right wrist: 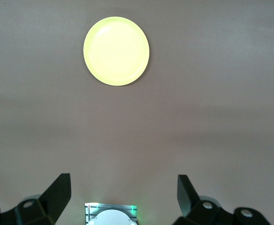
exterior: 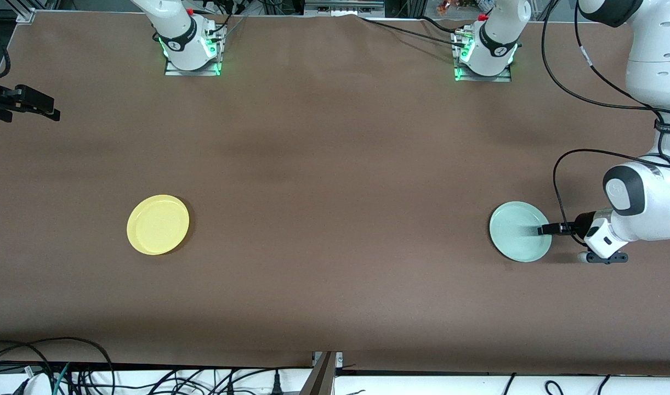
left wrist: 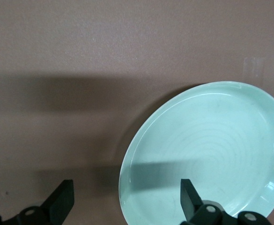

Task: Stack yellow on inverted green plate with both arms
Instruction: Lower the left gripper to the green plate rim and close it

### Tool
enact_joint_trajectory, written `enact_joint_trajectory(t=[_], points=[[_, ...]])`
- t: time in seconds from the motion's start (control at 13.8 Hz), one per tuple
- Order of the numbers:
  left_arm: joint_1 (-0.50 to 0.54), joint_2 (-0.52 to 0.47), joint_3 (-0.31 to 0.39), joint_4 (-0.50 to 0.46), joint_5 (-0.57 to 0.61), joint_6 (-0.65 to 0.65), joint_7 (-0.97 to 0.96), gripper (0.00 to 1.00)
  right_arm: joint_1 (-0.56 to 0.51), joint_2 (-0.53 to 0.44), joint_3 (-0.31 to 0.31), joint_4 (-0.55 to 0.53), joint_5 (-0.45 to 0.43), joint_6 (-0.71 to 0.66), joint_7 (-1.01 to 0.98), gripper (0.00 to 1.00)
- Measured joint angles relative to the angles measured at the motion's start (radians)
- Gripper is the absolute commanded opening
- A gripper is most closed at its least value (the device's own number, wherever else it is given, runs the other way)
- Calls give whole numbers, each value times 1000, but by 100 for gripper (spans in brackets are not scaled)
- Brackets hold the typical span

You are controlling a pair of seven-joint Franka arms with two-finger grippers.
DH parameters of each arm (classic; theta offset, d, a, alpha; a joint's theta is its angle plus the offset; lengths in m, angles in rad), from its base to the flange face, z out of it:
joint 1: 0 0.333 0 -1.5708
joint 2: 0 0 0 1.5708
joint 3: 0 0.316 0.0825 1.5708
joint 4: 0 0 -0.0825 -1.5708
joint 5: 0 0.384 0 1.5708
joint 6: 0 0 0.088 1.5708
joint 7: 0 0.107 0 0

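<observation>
On the brown table (exterior: 335, 164), both wide-open grippers: left gripper (exterior: 544, 230) at green plate (exterior: 518, 230), right gripper (right wrist: 123, 190) high, away from yellow (exterior: 158, 224).

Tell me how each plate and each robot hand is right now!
Round pale green plate: flat on the brown table, rim up, not flipped yet.
Round bright yellow plate: flat on the table, rim up, untouched.
Left gripper: open, low at the green plate's edge.
Right gripper: open, waiting high, away from the yellow plate.

The front camera looked down from high across the brown table (exterior: 335, 181). Each wrist camera faced downward: the left close, the right high, sharing that tabletop.
</observation>
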Motion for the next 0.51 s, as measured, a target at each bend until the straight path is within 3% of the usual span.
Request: enact_joint_trajectory(t=[0.07, 0.15, 0.51], points=[[0, 0, 0, -9, 0, 8, 0, 92, 0, 0, 0, 0, 0, 0, 0, 100], [0, 0, -1, -17, 0, 16, 0, 74, 0, 0, 0, 0, 0, 0, 0, 100], [0, 4, -5, -33, 0, 28, 1, 35, 0, 0, 0, 0, 0, 0, 0, 100]])
